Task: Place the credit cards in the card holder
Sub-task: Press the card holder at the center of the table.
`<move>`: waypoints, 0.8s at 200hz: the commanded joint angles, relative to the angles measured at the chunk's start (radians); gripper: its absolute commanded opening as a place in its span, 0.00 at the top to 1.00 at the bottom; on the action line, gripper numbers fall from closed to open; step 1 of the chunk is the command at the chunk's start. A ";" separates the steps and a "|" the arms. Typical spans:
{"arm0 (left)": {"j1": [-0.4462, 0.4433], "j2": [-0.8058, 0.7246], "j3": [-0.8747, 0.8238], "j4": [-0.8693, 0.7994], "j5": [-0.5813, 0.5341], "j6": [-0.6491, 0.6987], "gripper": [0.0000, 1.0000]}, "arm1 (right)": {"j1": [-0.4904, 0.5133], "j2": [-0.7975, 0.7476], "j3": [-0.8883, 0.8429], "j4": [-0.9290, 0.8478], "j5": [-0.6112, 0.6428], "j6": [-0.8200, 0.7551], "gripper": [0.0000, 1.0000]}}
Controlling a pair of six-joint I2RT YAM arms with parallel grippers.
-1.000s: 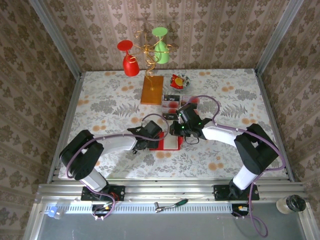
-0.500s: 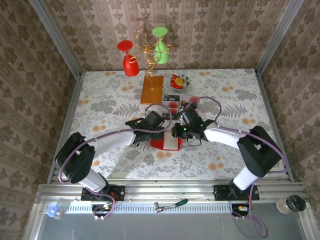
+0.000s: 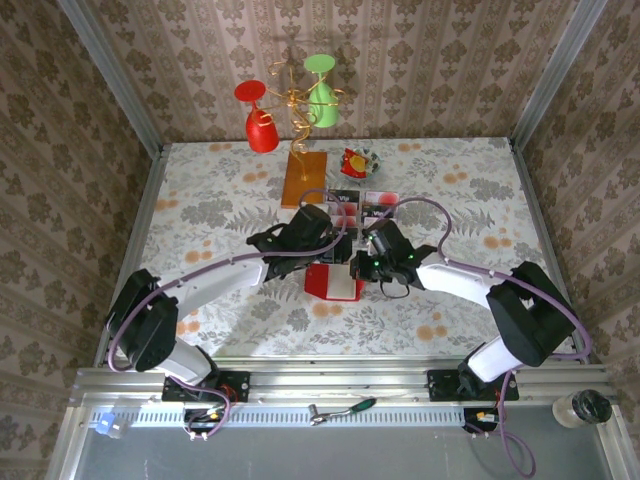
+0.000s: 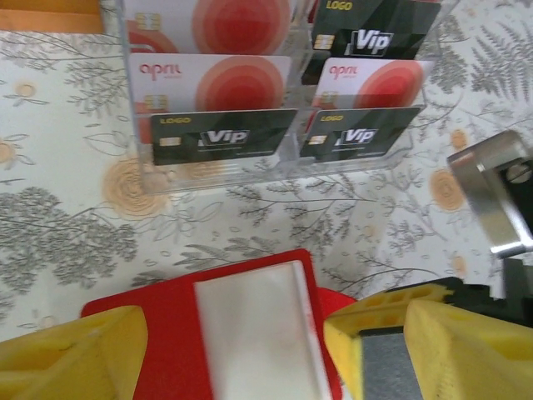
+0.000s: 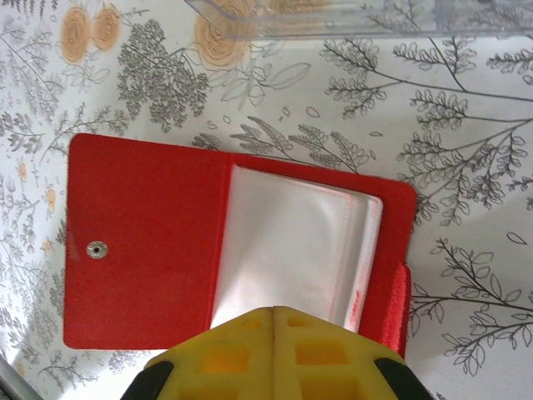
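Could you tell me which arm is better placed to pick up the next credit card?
Probably the left arm: its jaws stand open, facing the credit cards in the clear tray, while the right arm's jaws are shut at the open card holder, hovering just over it.

A: What's at the back of my table [image 3: 220,200]?
B: Wood slab [image 3: 304,179] w/ gold wire stand [image 3: 293,100], red cup [image 3: 258,118] & green cup [image 3: 321,95] on it.
A: I see a crinkly wrapper [image 3: 356,161] near the slab's right.
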 commanded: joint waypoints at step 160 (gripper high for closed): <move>0.025 0.091 -0.293 0.293 0.045 -0.104 0.19 | -0.057 0.004 -0.148 0.068 0.042 0.034 0.95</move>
